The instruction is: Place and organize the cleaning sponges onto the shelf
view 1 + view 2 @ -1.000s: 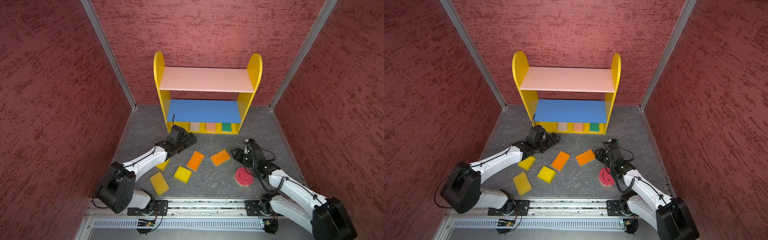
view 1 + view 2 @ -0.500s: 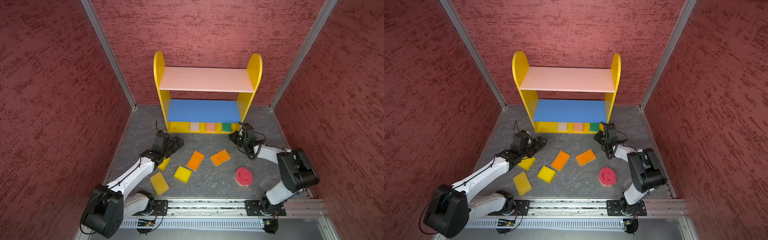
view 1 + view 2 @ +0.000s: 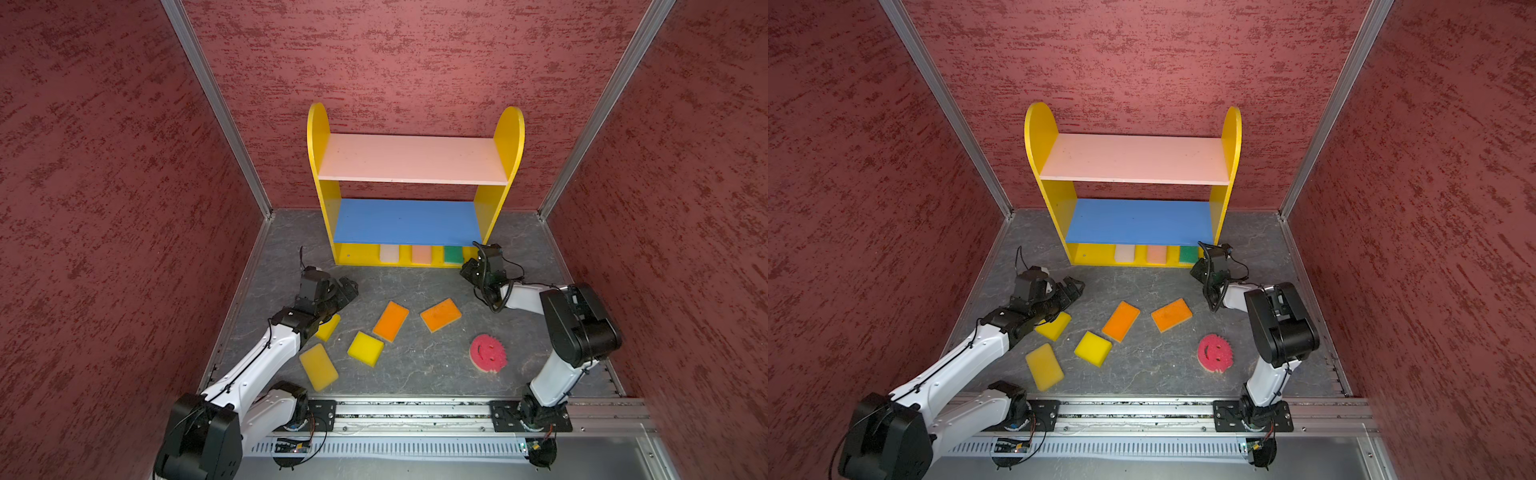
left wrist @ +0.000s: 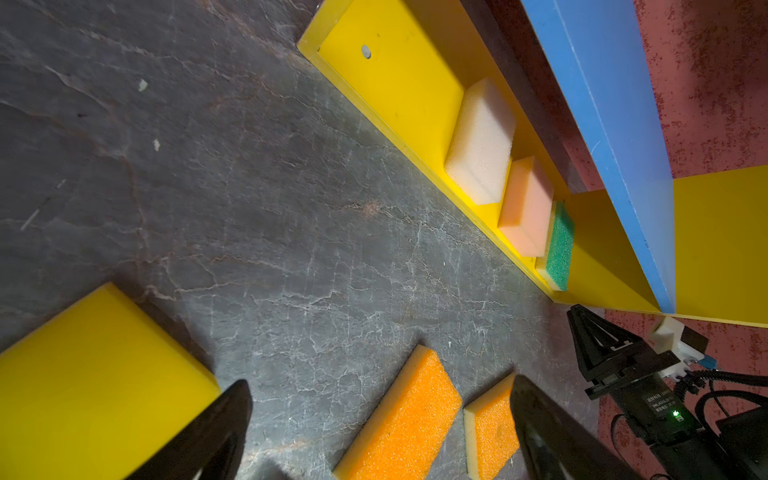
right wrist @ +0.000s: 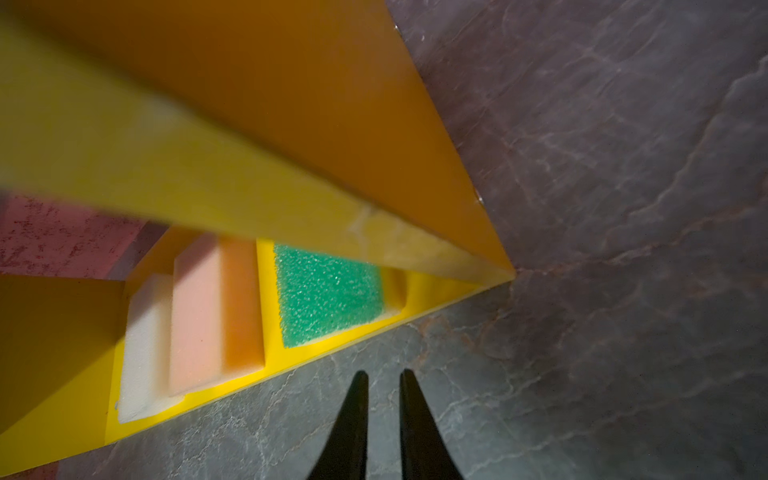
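Dark red textured walls (image 3: 104, 187) close in a grey, slate-patterned bench (image 3: 419, 374). The shelf (image 3: 509, 137) stands at the back of it, against the rear wall. On the shelf's yellow bottom board three sponges lie side by side toward the right end: the cream sponge (image 3: 389, 253), the peach sponge (image 3: 421, 254) and the green sponge (image 3: 453, 254), with the green one nearest the right side panel.

The right pincer (image 3: 465, 270) sits low, just in front of the shelf's right front corner. It is near the green sponge (image 5: 328, 295) but apart from it. In the right wrist view its fingers (image 5: 359, 399) are almost together, with only a slim gap and bare bench between them, and they grip nothing.

The left pincer (image 3: 347, 289) is over the left part of the bench, well in front of the shelf, and points toward the middle. In the left wrist view its fingers (image 4: 232, 411) are spread wide and hold nothing. The tucked yellow sponge (image 3: 330, 326) lies partly under the left arm's wrist in both top views. In the left wrist view it lies just beside one finger.

The other loose sponges lie flat on the open bench, each apart from its neighbours. The long yellow sponge (image 3: 318, 367) is nearest the front rail, and the square yellow sponge (image 3: 365, 349) is beside it. The tilted orange sponge (image 3: 391, 321) and the right orange sponge (image 3: 441, 314) lie in the centre. The round pink smiley sponge (image 3: 488, 353) is to the right, near the right arm's base.
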Available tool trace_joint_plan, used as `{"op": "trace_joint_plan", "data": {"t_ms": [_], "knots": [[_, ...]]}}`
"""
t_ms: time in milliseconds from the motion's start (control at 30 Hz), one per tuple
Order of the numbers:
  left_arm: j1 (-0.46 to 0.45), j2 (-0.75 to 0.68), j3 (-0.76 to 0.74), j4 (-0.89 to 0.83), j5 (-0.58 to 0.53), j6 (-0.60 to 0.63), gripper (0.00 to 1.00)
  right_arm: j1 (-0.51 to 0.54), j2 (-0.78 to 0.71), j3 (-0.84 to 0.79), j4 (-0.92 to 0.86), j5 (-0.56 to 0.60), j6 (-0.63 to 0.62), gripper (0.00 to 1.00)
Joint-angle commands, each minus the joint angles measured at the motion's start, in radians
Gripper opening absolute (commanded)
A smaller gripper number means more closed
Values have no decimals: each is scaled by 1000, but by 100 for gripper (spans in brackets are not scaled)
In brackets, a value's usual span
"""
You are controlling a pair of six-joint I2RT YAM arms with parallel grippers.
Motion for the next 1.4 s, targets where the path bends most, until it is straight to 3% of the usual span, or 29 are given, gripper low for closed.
{"op": "trace_joint_plan", "data": {"t_ms": [0,233,1367], "knots": [[13,-27,-21,-16,-6,16,97,5,18,44,42,54,5,18],[30,-19,-22,-9,10,18,97,7,49,63,59,87,28,18],[71,15,-43,28,53,14,98,7,169,118,108,40,99,14]]}}
